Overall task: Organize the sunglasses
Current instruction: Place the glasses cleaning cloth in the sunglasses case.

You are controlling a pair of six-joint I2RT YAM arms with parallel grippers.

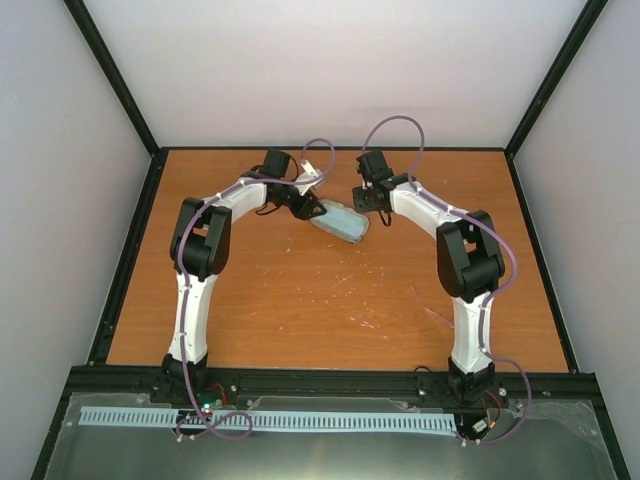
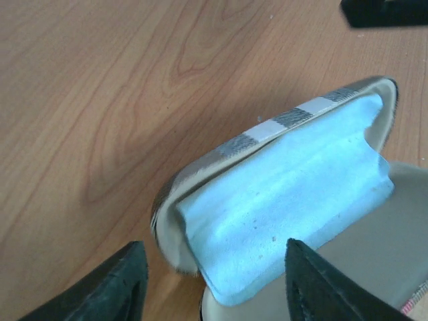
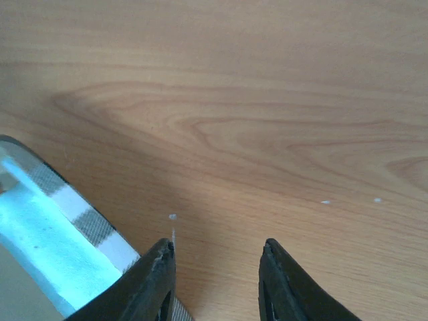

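Sunglasses: you cannot pick them out in any view. The open case (image 1: 341,224) lies toward 12 o'clock on the table (image 1: 290,310), with a pale blue cloth (image 2: 287,194) covering its inside. Your left gripper (image 2: 214,281) stands at the case's 10 o'clock and your right gripper (image 3: 217,274) at 2 o'clock, both with fingers apart and holding nothing.

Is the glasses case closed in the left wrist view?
No, the glasses case stands open, with the pale blue cloth showing inside it.
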